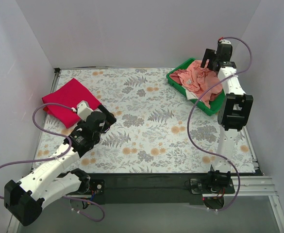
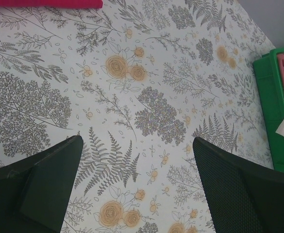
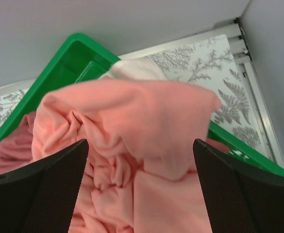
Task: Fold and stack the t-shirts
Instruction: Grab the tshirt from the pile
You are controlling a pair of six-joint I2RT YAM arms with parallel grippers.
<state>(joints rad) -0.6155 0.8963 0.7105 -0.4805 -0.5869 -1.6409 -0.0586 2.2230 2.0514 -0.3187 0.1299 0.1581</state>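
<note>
A crimson-red t-shirt [image 1: 70, 100] lies folded at the far left of the table; its edge shows in the left wrist view [image 2: 44, 3]. A salmon-pink t-shirt [image 1: 199, 80] lies crumpled in the green tray [image 1: 175, 77], and it fills the right wrist view [image 3: 132, 141]. A white shirt [image 3: 134, 72] peeks out behind it. My left gripper [image 2: 137, 187] is open and empty over the bare tablecloth, just right of the red shirt. My right gripper [image 3: 139, 187] is open, right above the pink heap, jaws either side of it.
The flowered tablecloth [image 1: 146, 126] covers the table. The green tray stands at the back right, near the right wall; its rim also shows in the left wrist view [image 2: 270, 111]. White walls close in the left, back and right sides.
</note>
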